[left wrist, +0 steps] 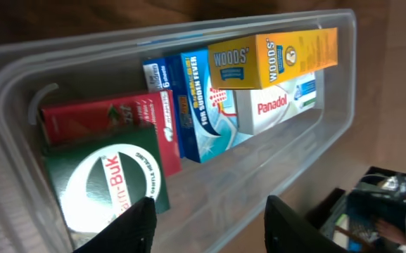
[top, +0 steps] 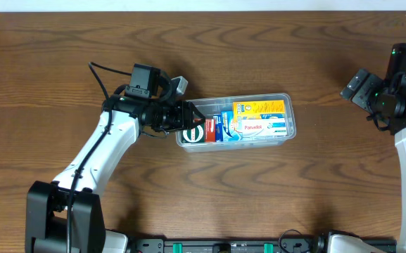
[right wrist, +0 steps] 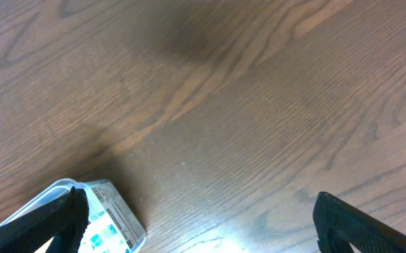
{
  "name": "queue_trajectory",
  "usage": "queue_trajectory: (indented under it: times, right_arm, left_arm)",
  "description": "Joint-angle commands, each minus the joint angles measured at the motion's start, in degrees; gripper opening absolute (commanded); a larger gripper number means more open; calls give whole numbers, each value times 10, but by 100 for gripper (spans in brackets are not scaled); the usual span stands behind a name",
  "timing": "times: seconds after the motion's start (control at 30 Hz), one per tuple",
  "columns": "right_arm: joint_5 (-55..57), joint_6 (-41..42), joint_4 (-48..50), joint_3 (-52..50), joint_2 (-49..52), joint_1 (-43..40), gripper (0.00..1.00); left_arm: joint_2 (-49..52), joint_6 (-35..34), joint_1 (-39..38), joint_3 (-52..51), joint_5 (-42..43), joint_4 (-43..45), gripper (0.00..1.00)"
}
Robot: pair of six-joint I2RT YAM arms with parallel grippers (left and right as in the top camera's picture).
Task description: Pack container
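Overhead: wood-grain table bears container; left end effector and right end effector spread.

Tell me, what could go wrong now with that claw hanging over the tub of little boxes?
1. The left gripper, jaws open, hangs right beside the green box; pulling away, it could snag and tip it.
2. The clear container looks light, so a bump on its wall might slide it.
3. The yellow box seems to ride up on the white box and may slip.
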Motion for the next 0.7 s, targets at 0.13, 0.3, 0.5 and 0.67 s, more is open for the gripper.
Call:
queue_trajectory:
  times: [0.13, 0.3, 0.5, 0.67]
  right_arm:
    - [4, 8, -1, 2, 0, -2, 99]
    - [4, 8, -1, 2, 0, -2, 99]
    - [4, 8, -1, 2, 0, -2, 99]
    - [4, 8, -1, 2, 0, -2, 99]
  left_arm:
    - [-32, 88, -1, 71, -116, -74, 50]
    - [-108, 148, -1, 142, -256, -184, 59]
    - [-255, 150, -1, 169, -307, -244, 98]
    - [-362, 150, -1, 169, -307, -295, 98]
